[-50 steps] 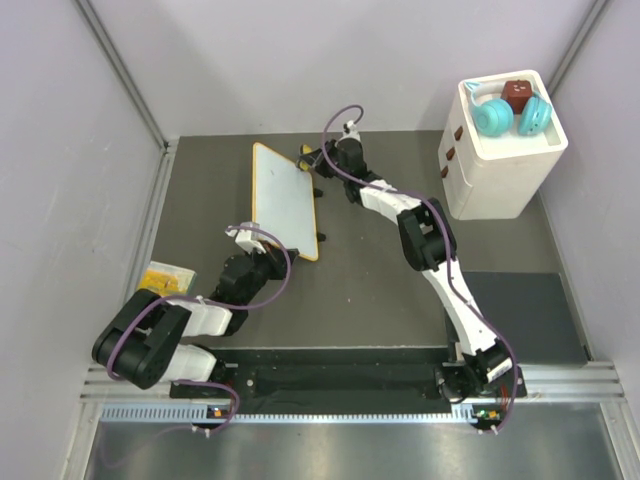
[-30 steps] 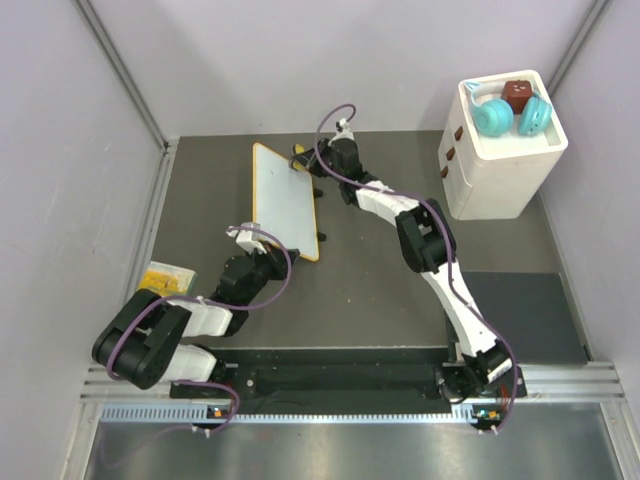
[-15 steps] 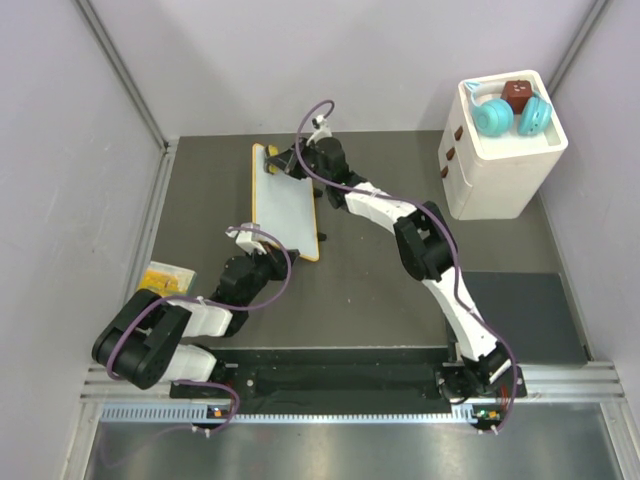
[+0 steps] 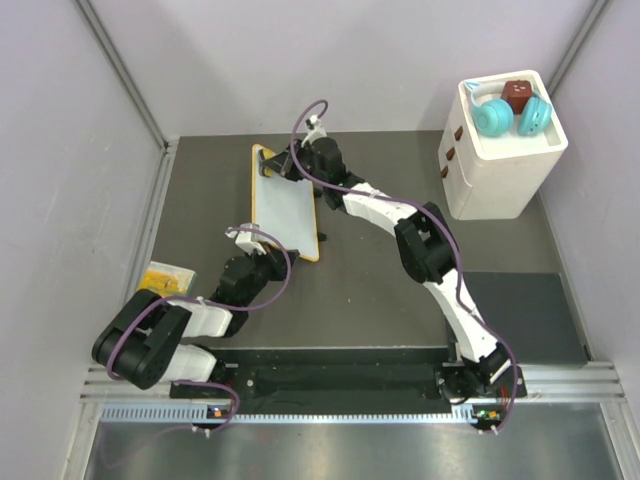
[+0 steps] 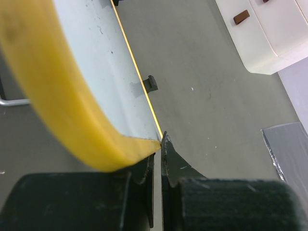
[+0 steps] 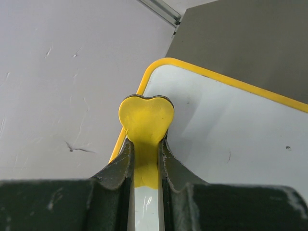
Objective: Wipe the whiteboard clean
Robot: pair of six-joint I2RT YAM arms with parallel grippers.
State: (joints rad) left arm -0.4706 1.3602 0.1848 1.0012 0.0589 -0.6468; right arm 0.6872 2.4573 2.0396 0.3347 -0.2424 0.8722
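From above, we are seeing the board [image 4: 285,205] standing tilted on the table [image 4: 380,280], at the back left. The left arm is bending low, and the left gripper [image 4: 268,248] is reaching the board's near edge. The right arm is stretching far forward and leftward, with the right gripper [image 4: 283,165] over the far corner.

In the left wrist view, the left gripper [image 5: 158,154] is pinching the board [image 5: 96,57] at its near corner.

In the right wrist view, the right gripper [image 6: 146,144] is squeezing a yellow eraser [image 6: 146,115] over the corner of the board [image 6: 231,125]. We cannot tell whether they are touching.
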